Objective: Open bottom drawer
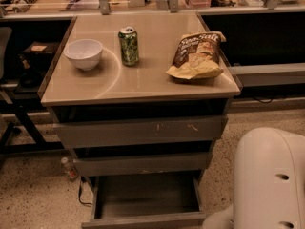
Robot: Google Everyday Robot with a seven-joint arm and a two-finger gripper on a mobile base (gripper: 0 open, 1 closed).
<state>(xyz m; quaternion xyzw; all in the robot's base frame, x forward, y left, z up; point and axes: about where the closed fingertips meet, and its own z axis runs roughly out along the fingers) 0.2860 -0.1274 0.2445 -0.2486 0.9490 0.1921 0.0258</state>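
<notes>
The bottom drawer point(143, 221) is the slim plain grey front at the foot of the cabinet. It stands pulled out toward me, and its shallow grey tray point(145, 194) shows bare. My gripper is out of view, below the picture's bottom edge. Only the arm's white casing point(269, 180) and a bit of a lower link point(217, 221) show at the bottom right, next to the drawer's right corner.
Above are the mid-width grey front point(140, 163) and the widest front with pale scratches point(140, 131), both shut. On the cabinet top point(143, 82) stand a white bowl point(84, 53), a green can point(128, 45) and a chip bag point(196, 56). A small bottle point(69, 168) stands on the floor at the left.
</notes>
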